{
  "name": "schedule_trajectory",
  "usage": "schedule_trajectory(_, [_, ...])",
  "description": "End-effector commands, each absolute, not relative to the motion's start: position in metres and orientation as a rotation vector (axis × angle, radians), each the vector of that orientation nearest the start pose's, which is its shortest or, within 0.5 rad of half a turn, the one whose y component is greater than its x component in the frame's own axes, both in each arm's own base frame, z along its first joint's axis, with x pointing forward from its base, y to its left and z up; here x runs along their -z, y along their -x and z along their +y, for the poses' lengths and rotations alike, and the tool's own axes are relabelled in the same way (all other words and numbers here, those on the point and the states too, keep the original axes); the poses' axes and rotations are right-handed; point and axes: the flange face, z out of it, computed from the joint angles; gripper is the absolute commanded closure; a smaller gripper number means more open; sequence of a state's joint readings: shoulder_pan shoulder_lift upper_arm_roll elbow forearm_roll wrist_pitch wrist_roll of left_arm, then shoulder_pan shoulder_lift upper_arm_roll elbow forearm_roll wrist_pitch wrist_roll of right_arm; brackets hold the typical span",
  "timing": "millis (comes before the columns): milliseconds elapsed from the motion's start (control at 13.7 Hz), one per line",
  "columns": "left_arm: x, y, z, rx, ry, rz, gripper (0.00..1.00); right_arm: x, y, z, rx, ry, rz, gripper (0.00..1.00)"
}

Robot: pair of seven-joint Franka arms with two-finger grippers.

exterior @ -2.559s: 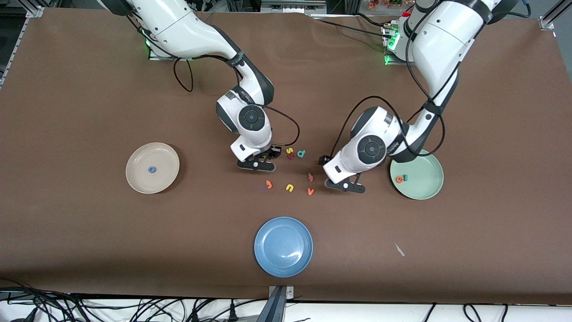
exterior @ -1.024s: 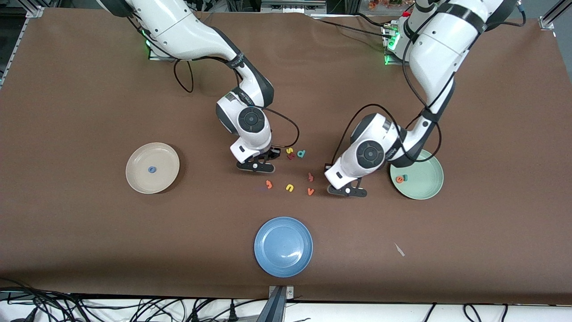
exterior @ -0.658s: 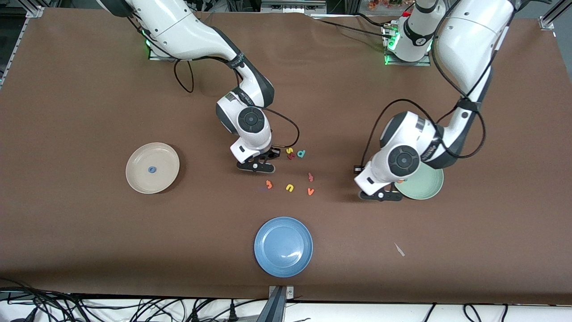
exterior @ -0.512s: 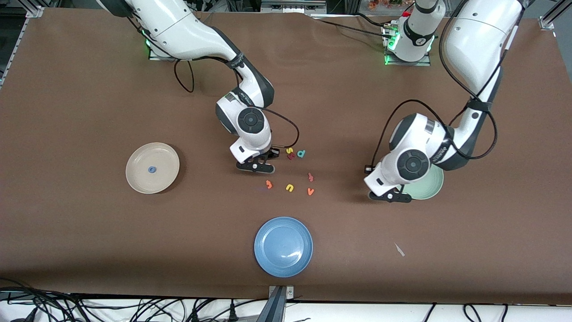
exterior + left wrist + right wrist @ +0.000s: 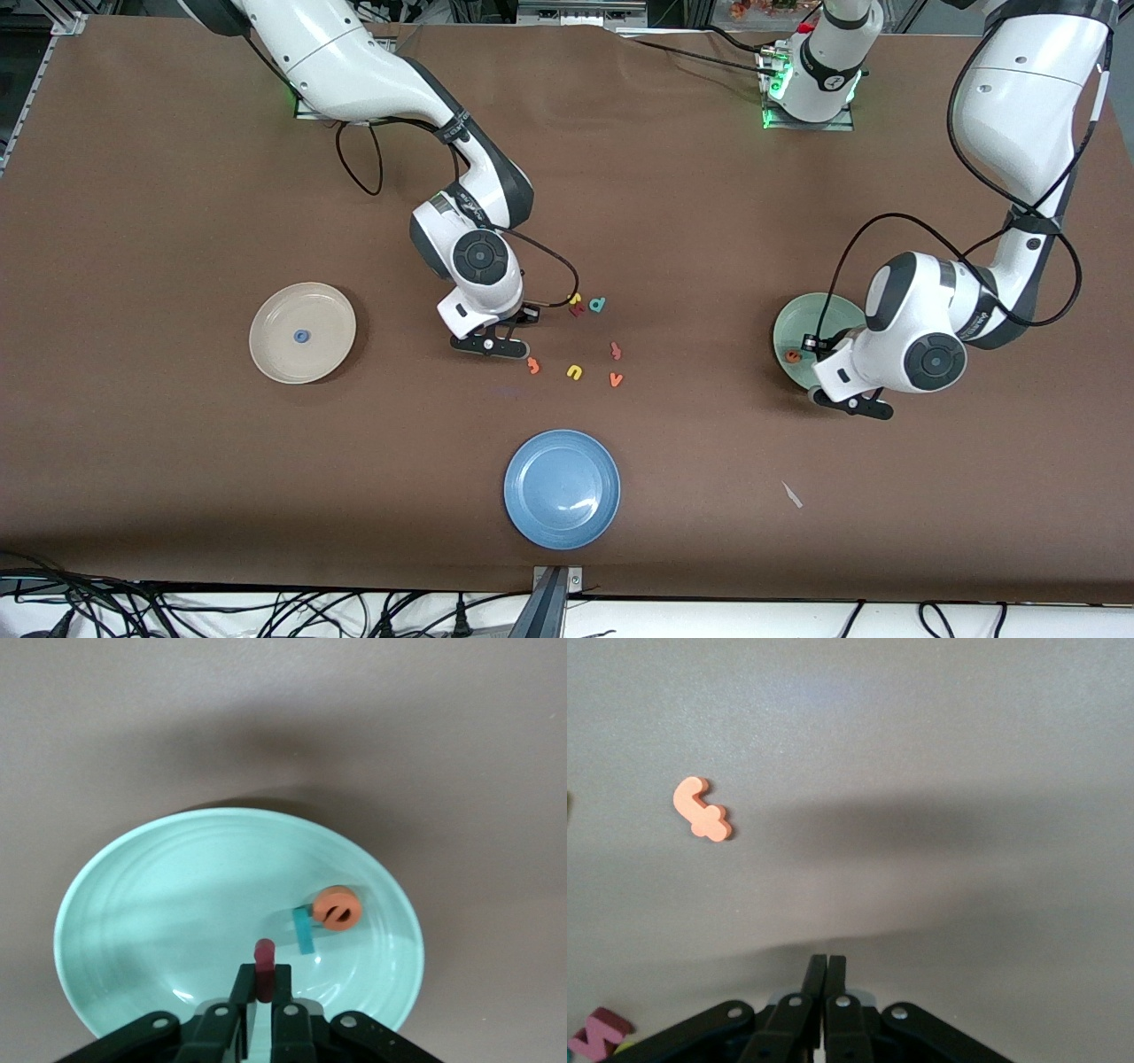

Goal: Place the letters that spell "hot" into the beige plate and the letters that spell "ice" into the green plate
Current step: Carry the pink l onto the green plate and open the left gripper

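The brown desk (image 5: 177, 177) carries three plates: the blue plate (image 5: 562, 489) nearest the front camera, the beige plate (image 5: 302, 332) toward the right arm's end and the green plate (image 5: 797, 319) toward the left arm's end.

The left hand (image 5: 263, 985) hangs over the green plate, its fingers pinched on the dark red i (image 5: 264, 958), which stands up between the tips above the plate's floor. The teal c (image 5: 304, 929) and the orange e (image 5: 337, 908) already lie in that plate, touching each other, so "ice" lacks only this bar.

The right hand (image 5: 826, 979) is clenched on nothing, fingertips pressed together, low over bare desk. The orange t (image 5: 702, 809) lies flat near it, untouched; in the front view it sits just beside the hand, a little nearer the camera (image 5: 532, 364). The blue o (image 5: 301, 336) rests in the middle of the beige plate.

The other loose letters cluster between the arms: a yellow letter (image 5: 575, 371), an orange v (image 5: 616, 379), a pinkish-red hooked letter (image 5: 615, 351), and a teal d (image 5: 598, 305) beside a small yellow and red pair (image 5: 575, 306). I cannot tell which yellow piece is the h.

By their look the letters are feather-light foam, soft and thin; they should squash slightly and cling to the pads. The t is best pinched across its straight stem, with the fingers parted first and brought down on either side of it.
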State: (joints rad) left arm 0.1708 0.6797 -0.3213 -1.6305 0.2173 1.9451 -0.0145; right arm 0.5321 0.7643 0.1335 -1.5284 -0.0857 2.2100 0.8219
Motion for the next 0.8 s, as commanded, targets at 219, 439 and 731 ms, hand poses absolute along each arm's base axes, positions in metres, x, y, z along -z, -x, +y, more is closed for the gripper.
schedule_trajectory(219, [-0.219,-0.647,-0.072,-0.498,3.07,0.384,0.0,-0.217,-0.559,0.408,-0.182,3.172,0.349,0.12])
schedule_trajectory(439, [-0.258,-0.649,-0.096,-0.442,3.069,0.405,0.0,-0.225,-0.559,0.38,-0.2,3.209,0.413,0.06])
schedule_trajectory(731, [-0.351,-0.648,-0.117,-0.37,3.046,0.44,0.0,-0.245,-0.541,0.334,-0.182,3.159,0.612,0.04])
